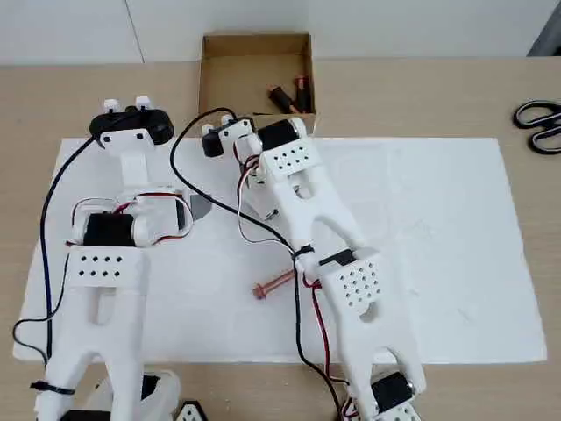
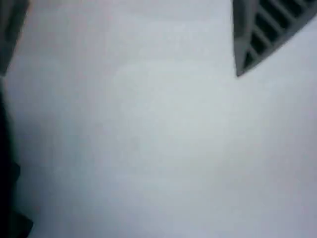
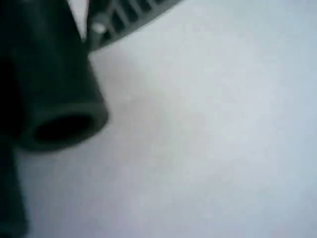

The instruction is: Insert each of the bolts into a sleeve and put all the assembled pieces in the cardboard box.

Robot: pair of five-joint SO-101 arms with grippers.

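Two white robot arms stand side by side, seen from above. The left arm (image 1: 105, 289) rises from the near left edge and folds back on itself, with red and black cables looping round its joints. The left gripper (image 2: 124, 74) points downward, and its jaws stand wide apart. The right arm (image 1: 351, 281) stretches long and low from its near base, slanting away toward the far left. The right gripper (image 3: 54, 94) is clamped around a dark hollow sleeve (image 3: 64, 114).

No text, number or sign can be read. The cardboard box (image 1: 235, 68) and the table (image 1: 421, 98) bear no legible print.
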